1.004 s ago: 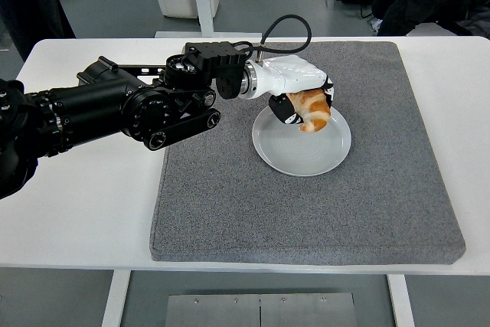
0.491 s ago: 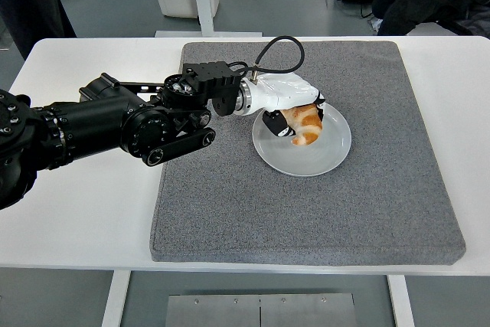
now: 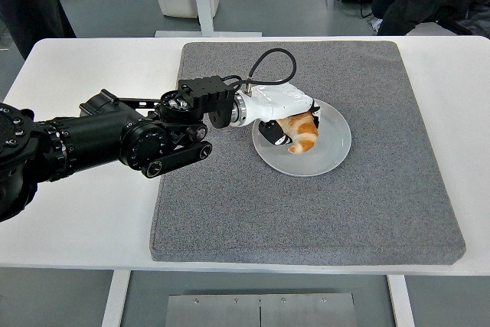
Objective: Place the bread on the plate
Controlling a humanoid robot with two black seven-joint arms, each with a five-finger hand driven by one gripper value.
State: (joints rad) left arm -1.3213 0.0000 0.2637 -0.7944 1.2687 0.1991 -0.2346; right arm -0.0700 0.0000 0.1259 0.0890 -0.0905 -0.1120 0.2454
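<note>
My left hand (image 3: 289, 112) reaches in from left over grey mat (image 3: 230, 204), low over left part of plate (image 3: 331, 152). My fingers (image 3: 274, 134) curled around bread (image 3: 302, 132), clamped on it. Bread, golden croissant shape, rests on plate's left half, touching plate surface. Plate sits on mat, toward far middle. Mat lies on white table (image 3: 84, 212). Person's dark clothing at far right edge.

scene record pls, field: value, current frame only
surface: grey mat on white table
plate: white plate, on the mat
bread: croissant, down on the plate's left part
left hand: left hand, over the plate's left rim, fingers around the croissant
right arm: not in view
task state: bread on plate, not yet released
</note>
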